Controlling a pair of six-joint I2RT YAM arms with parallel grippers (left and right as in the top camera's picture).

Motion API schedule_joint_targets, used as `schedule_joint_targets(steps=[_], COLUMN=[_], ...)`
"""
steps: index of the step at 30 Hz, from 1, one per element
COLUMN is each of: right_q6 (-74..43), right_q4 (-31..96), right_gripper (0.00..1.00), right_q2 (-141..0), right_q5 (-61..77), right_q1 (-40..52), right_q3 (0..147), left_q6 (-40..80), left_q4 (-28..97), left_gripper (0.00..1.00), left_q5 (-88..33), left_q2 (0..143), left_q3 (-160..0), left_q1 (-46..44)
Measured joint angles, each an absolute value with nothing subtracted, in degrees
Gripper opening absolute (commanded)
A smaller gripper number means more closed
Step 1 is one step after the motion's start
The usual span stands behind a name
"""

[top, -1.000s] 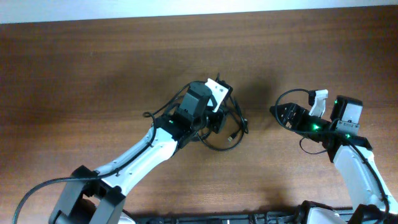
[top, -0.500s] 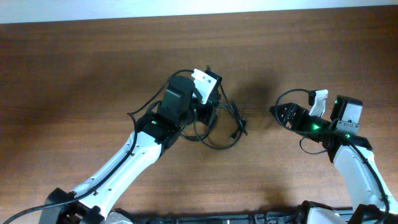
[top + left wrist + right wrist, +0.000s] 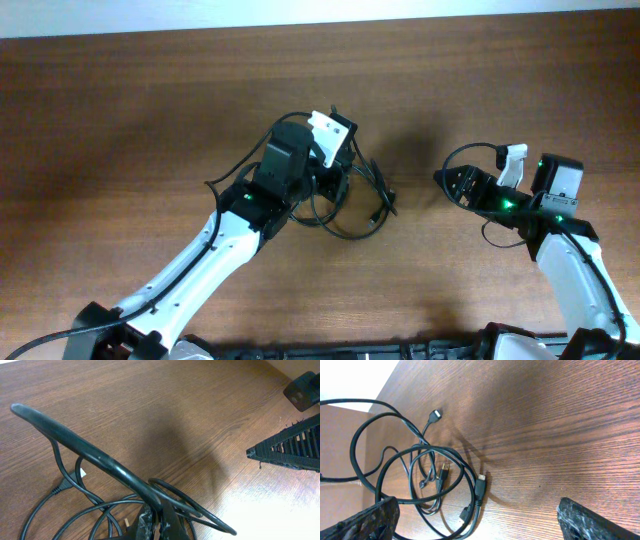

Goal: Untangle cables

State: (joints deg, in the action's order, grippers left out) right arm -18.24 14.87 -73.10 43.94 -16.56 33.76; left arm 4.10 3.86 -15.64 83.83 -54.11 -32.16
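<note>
L gripper sits over the tangle mid-table. On its wrist cam we see the fingers pressed together, pinching one strand of the cables. That strand rises off the wood in a stiff arc, up and to the left in the wrist view. The other loops lie flat on the table, under and just right of the gripper. R gripper hovers well apart to the right, pointing at the pile, jaws spread wide, nothing btwn them. On its cam we make out small plugs lying loose in and around the loops.
</note>
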Motion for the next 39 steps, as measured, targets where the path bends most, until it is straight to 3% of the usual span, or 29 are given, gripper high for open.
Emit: schedule_joint_targets(steps=[10,18,23,33,39], right_q6=[-18.57,-32.21,-34.96,-36.07,-37.78], right_q4=[11.68,11.27,4.19,2.5,2.48], right_gripper=[0.99,0.99,0.99,0.99,0.99], right_q2=[-73.1,-73.1,-73.1,-73.1,-73.1], right_q5=[43.94,47.59,56.21,61.34,58.02], right_q1=[-16.53,-16.53,-15.9,-2.55,-1.39], right_q3=[33.74,33.74,33.71,33.74,33.74], left_q6=[14.76,18.48,21.1,22.17,22.17], left_q4=[6.59,6.63,6.63,6.63,7.46], left_gripper=[0.0,0.0,0.0,0.0,0.0], left_q5=[-15.66,-15.86,-16.05,-17.5,-21.56], left_q2=[83.83,83.83,83.83,83.81,79.96], left_q3=[-54.11,-54.11,-54.11,-54.11,-54.11], left_q1=[-32.16,-32.16,-32.49,-32.97,-28.99])
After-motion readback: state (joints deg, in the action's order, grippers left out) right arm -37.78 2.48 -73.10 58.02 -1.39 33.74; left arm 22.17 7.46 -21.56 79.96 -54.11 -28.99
